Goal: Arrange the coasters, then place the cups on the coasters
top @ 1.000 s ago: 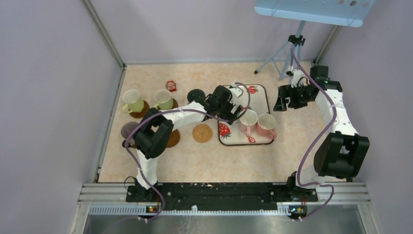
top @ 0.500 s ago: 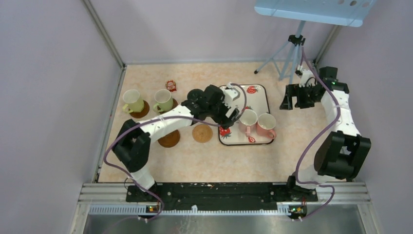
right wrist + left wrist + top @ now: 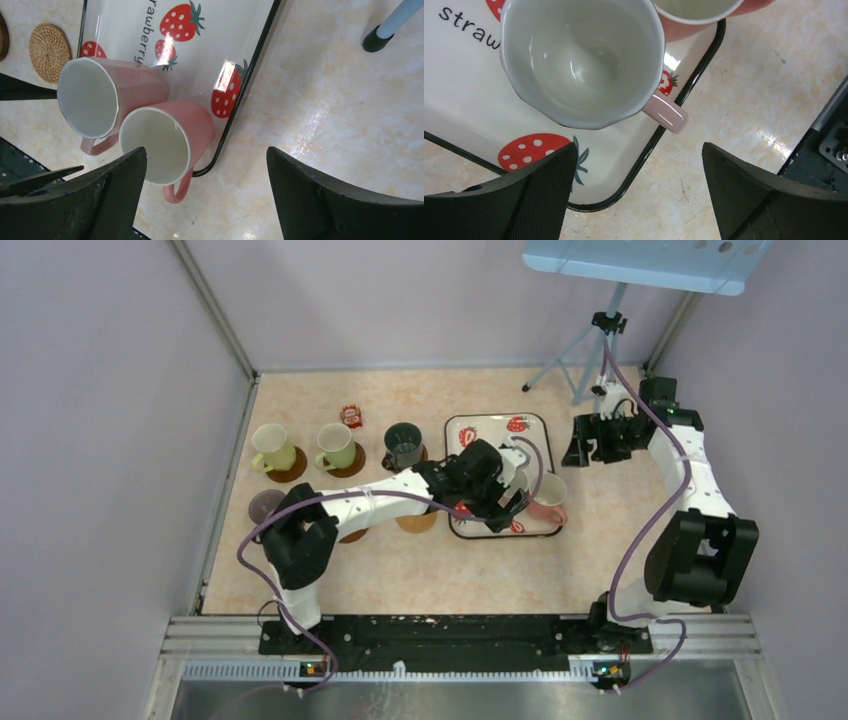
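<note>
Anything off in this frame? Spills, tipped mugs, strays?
No spills, nothing tipped. One stray: a red packet lies loose on the table behind a yellow-green mug. The pale mug and pink mug on the tray seem to touch.

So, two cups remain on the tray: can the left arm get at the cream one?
Probably yes: the left gripper hangs open just above the cream cup, nothing between; the pink cup crowds one side.

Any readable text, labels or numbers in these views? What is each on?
"straw": on the white strawberry-print rectangular tray, left wrist view; the rest is hidden behind the pale ceramic mug with a pink handle.
"rawberry": same tray, right wrist view; the start is cut off by the frame edge.
Small red packet: print too small to read.
Nothing else legible.
</note>
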You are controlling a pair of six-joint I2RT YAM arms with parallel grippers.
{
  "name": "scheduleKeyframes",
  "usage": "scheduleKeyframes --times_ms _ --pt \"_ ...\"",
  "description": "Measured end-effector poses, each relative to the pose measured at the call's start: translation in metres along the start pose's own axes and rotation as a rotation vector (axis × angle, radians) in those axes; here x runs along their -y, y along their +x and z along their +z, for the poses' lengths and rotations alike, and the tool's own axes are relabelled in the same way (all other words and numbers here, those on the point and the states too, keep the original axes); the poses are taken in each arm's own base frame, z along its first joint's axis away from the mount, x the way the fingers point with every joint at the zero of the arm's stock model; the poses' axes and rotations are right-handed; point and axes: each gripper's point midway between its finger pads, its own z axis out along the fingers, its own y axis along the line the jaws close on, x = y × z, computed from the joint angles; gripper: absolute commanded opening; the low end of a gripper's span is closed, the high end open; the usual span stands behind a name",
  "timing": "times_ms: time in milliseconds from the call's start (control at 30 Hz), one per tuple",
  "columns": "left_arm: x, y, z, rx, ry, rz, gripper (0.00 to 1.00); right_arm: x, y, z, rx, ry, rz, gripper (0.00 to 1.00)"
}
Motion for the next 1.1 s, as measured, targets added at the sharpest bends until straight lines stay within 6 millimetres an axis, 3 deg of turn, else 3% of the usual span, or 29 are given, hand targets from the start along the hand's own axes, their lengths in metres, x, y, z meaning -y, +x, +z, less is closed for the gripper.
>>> scheduleKeyframes --times_ms 200,433,667,867,1100 --pt "-0.002 -0.007 0.014 0.003 -0.066 -0.061 0.99 0.001 0.006 0.003 -0.014 0.0 0.01 0.88" --pt "-0.015 -0.021 0.015 0.041 -0.185 -0.104 0.95 0.004 0.006 0.002 -0.01 0.009 0.013 0.88" --pt "-0.039 -0.014 0.011 0.025 -0.275 -0.112 0.8 0.005 0.006 0.002 -0.009 0.014 0.014 0.88" --pt "-0.053 -0.006 0.011 0.004 -0.303 -0.077 0.55 0.006 0.005 0.001 -0.006 0.016 0.015 0.88" --pt "-0.05 -0.006 0.02 -0.014 -0.264 -0.019 0.49 0.007 0.004 0.002 -0.001 0.018 0.011 0.88"
